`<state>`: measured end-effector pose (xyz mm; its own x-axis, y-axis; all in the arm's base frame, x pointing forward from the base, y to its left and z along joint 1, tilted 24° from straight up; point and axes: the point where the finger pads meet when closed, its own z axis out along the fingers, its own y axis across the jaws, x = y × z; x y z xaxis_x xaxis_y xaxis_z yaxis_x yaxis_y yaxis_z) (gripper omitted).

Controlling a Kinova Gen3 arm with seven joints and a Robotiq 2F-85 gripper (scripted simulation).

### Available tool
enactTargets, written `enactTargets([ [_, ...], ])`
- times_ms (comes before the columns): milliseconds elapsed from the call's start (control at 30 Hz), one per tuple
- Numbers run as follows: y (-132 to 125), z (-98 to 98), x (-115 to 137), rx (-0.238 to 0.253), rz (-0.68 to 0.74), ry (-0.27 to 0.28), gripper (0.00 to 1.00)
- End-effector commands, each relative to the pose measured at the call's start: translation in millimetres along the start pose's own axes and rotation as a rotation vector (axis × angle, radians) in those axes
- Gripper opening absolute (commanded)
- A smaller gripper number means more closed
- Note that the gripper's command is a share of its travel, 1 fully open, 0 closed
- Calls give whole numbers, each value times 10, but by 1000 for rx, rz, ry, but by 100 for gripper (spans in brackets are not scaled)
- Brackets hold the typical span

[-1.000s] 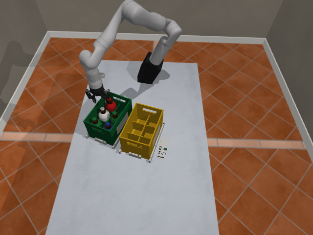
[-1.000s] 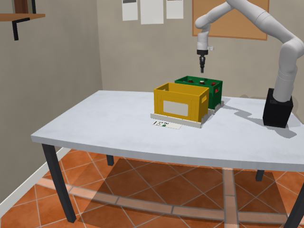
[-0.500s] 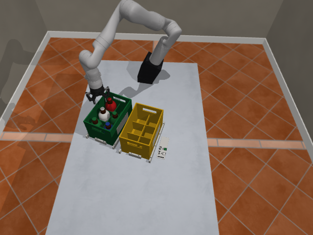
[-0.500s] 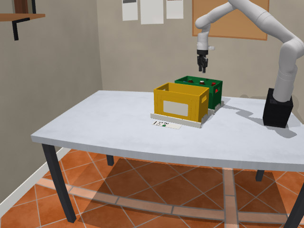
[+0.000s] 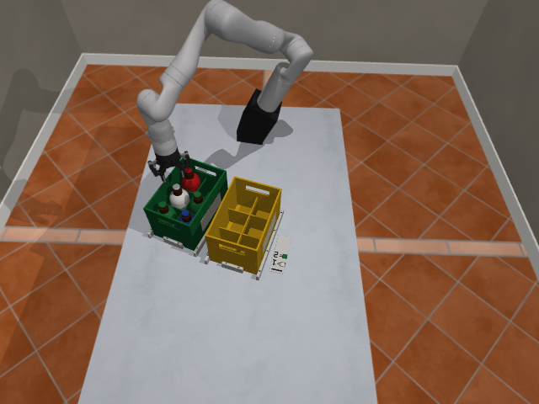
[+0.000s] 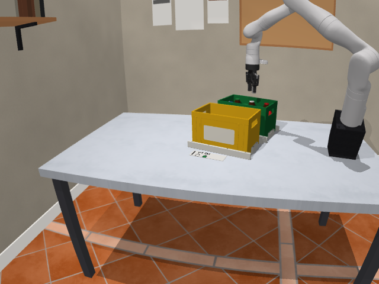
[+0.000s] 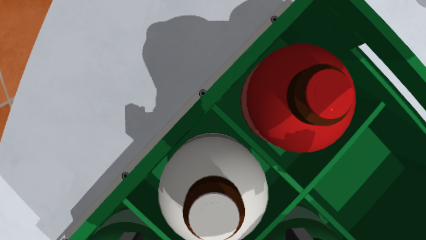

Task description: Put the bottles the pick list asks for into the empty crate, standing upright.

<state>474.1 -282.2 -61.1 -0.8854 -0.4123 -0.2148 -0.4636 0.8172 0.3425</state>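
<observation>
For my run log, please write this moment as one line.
pincer: open, above green crate | yellow crate: empty

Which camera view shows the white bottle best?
The wrist view: it looks down on the white bottle up close, showing cap and shoulders, though the bottom edge crops it slightly. The top view shows it smaller among its neighbours; the exterior view shows only its cap and neck above the crate rim.

1 red bottle, 1 white bottle (dark-necked, both), separate compartments, green crate, shadow alongside
</observation>
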Motion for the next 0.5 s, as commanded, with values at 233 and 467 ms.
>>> enactTargets([
  [233, -7, 83, -2, 2, 0, -1, 67],
  [467, -7, 176, -2, 2, 0, -1, 67],
])
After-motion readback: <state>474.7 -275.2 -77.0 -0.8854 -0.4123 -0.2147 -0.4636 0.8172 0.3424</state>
